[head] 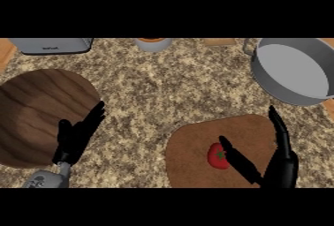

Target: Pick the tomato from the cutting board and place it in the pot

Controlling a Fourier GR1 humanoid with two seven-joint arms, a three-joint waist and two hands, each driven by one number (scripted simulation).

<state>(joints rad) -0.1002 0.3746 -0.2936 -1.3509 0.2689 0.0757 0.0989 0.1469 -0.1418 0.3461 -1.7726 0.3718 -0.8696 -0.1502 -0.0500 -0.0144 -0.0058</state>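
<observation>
1. The tomato (218,156) sits on the brown cutting board (195,145), a little left of the board's middle and toward its near edge.
2. It looks slightly taller than wide from up here, its long axis running away from the robot; a small green stem spot shows about in the middle of its top.
3. The right hand (282,165) hangs over the board's right part, spread wide: straight fingers (279,128) point away toward the pot, and the thumb (236,159) slants just beside the tomato's right edge. Nothing is pinched; whether the thumb touches the fruit I cannot tell.
4. The grey pot (295,73) stands at the far right of the speckled counter (169,88), well apart from the board.
5. The left hand (77,137) rests open at the lower left, fingers straight, lying over the edge of a dark round wooden board (39,114).
6. Along the far edge stand a toaster (51,45) and a small cup (153,43).
</observation>
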